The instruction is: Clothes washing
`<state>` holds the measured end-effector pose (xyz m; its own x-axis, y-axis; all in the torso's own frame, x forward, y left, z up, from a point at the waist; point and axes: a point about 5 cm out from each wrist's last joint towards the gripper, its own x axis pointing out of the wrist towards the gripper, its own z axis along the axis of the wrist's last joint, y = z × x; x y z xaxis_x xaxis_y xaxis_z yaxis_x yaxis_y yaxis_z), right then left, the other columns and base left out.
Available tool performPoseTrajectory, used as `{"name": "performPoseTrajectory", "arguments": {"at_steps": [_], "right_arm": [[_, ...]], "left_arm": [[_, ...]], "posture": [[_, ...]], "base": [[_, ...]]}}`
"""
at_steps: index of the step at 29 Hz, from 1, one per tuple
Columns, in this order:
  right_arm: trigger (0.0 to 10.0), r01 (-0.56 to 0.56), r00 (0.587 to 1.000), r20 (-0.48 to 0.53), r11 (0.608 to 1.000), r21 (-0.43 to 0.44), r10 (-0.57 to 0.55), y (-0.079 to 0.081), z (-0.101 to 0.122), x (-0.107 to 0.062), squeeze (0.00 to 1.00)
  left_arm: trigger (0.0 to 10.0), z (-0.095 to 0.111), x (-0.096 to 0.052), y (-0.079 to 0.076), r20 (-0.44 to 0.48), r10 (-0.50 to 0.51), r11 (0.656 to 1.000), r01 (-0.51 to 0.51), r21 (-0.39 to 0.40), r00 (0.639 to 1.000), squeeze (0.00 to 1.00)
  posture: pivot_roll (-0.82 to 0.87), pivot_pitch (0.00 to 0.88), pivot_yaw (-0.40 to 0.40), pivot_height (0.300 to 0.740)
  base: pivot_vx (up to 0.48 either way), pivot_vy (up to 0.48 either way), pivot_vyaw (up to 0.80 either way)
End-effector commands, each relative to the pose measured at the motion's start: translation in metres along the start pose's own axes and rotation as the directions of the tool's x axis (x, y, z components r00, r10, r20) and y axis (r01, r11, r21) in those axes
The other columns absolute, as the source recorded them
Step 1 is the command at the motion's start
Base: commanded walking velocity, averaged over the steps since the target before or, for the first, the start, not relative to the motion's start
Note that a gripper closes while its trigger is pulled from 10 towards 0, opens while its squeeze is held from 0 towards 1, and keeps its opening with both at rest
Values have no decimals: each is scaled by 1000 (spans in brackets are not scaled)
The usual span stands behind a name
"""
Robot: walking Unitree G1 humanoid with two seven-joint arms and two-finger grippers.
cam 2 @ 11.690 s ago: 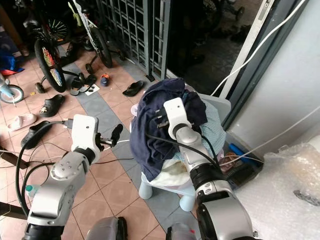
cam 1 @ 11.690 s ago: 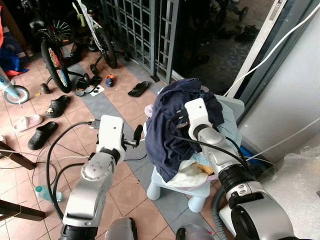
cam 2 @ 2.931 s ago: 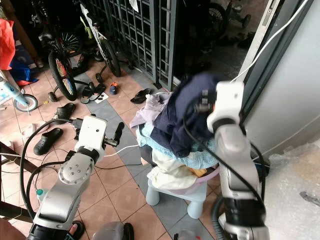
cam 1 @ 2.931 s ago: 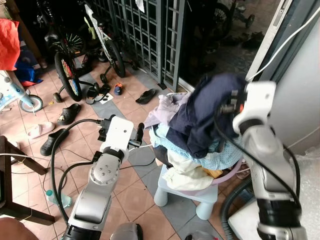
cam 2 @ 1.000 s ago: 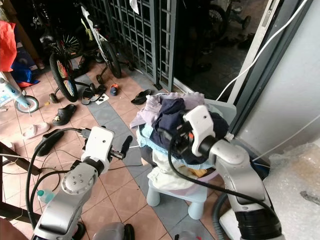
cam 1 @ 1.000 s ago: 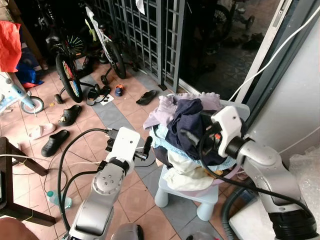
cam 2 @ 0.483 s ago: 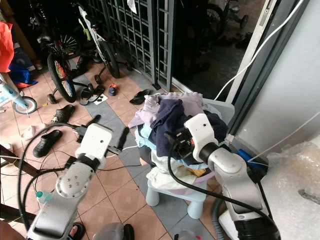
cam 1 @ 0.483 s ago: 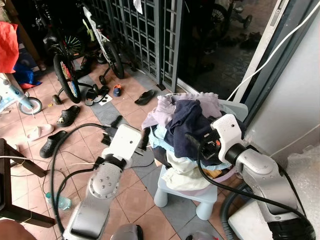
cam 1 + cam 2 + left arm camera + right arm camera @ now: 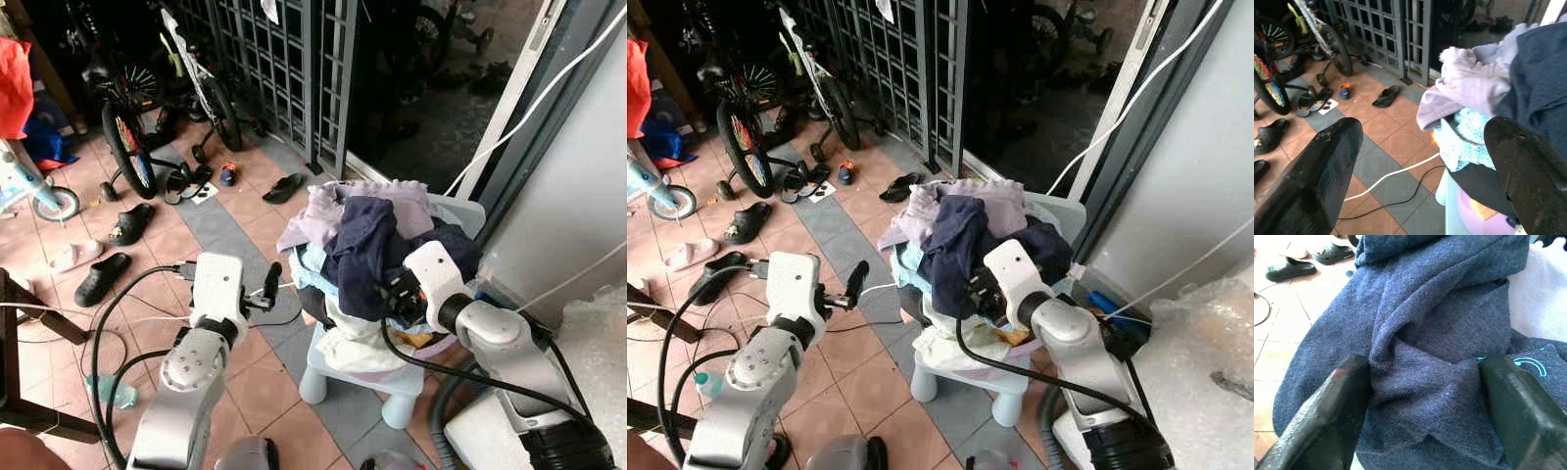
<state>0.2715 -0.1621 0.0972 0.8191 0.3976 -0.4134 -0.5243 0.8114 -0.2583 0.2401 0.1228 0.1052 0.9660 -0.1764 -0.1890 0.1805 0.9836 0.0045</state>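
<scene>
On the tiled porch floor (image 9: 245, 220), a pale plastic stool (image 9: 338, 377) carried a pink basin (image 9: 443, 346) heaped with clothes. Our right gripper (image 9: 1425, 377), jaws apart, pressed the navy garment (image 9: 362, 245); our left gripper (image 9: 1415, 161) gaped beside it.

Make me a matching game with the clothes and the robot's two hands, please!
Things:
1. navy garment
2. lilac garment
3. left gripper
4. right gripper

States:
A. pale, lying at the top of the heap on the side near the gate
B. fingers open, pressed into dark blue cloth
C. dark blue, draped over the middle of the heap
D. fingers open, hanging in the air beside the heap, touching nothing

Pairs: 1-C, 2-A, 3-D, 4-B
</scene>
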Motion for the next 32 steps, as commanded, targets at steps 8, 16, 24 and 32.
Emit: {"name": "performPoseTrajectory", "arguments": {"at_steps": [8,16,24,32], "right_arm": [[0,14,1000,-2,1000,-3,-14,2,1,7,0],[0,5,1000,4,1000,0,-5,5,2,9,0],[0,22,1000,13,999,33,-22,4,1,11,0],[0,87,958,242,958,274,-156,-3,33,13,0]], "left_arm": [[10000,7,4,2,-7,5,1000,-5,-14,1000,0],[10000,12,4,3,28,48,998,-47,-34,998,0],[10000,18,7,12,62,112,994,-111,-14,992,0],[10000,29,13,6,115,108,994,-107,-17,987,0]], "posture": [[30,46,39,740],[26,47,33,740],[16,51,34,740],[1,4,57,740]], "base": [[0,0,0],[0,0,0],[0,0,0],[0,0,0]]}}
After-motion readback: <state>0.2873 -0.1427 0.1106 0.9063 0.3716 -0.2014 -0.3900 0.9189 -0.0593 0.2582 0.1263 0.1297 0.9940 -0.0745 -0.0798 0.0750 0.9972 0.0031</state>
